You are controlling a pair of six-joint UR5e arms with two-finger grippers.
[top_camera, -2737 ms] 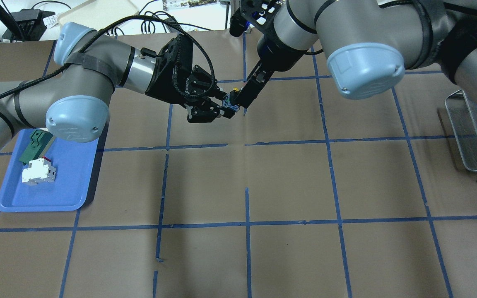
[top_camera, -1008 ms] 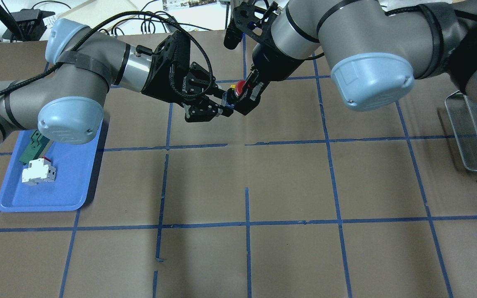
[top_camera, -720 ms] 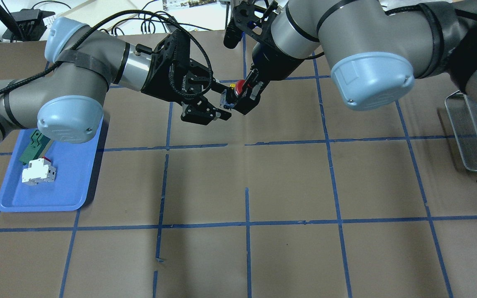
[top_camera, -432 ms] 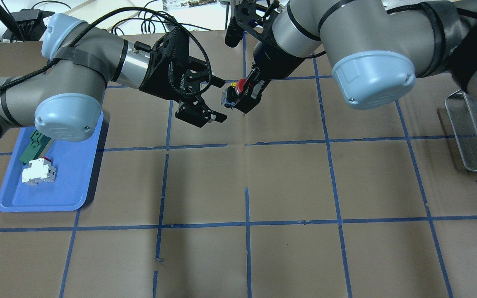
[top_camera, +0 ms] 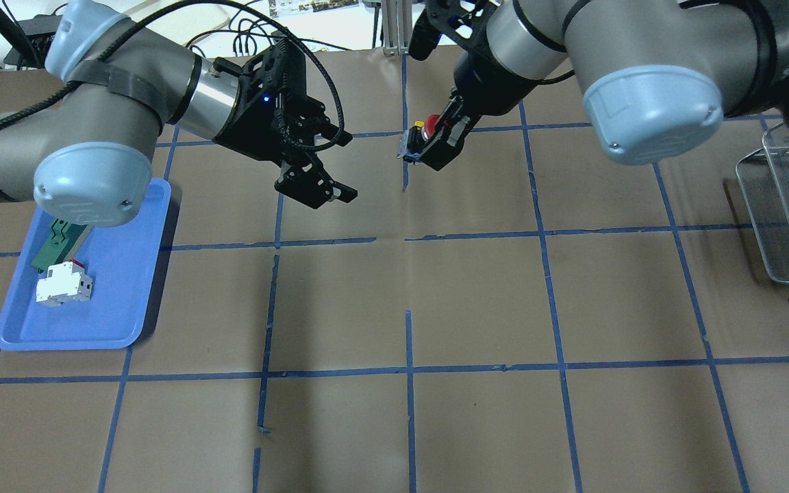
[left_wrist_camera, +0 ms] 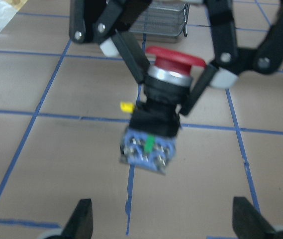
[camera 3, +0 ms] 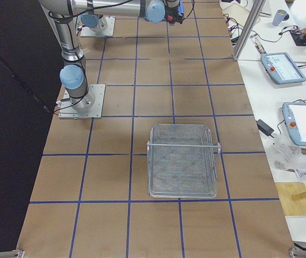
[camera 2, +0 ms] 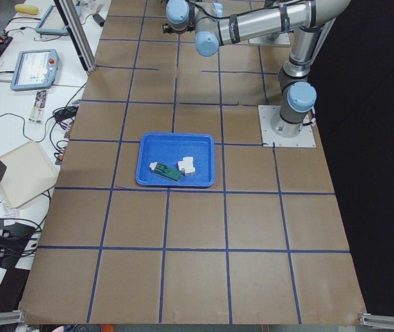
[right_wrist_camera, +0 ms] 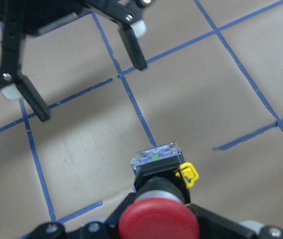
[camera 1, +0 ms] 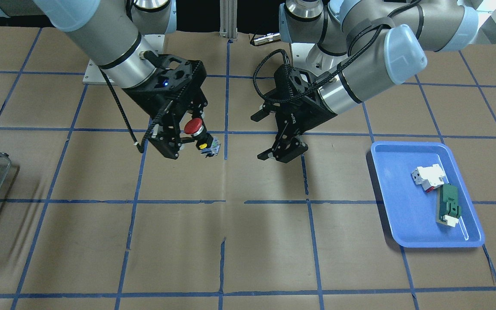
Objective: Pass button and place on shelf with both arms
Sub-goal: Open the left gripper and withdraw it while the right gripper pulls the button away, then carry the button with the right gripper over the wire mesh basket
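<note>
Button: red cap up and tilted, black body below, a bluish terminal block at the low end, a small yellow tab on its side. It is held off the table, over a blue tape line near mid-table on the robot's side.

Hard to see: terminal block blurred in the left wrist view. Both side views cut the grippers at the top edge, and the button cannot be made out there. The left wrist view shows only the two tips of its own fingers at the bottom edge.

Right gripper: two fingers clamped on the button's neck just under the cap, one each side; body and terminal block hang clear below the tips.

Left gripper: jaws spread wide, holding nothing, apart from the button and facing it.

Blue tray on the robot's left holds a white block and a green part, touching. Wire basket on the robot's right, well apart, cut off at the overhead view's edge.
</note>
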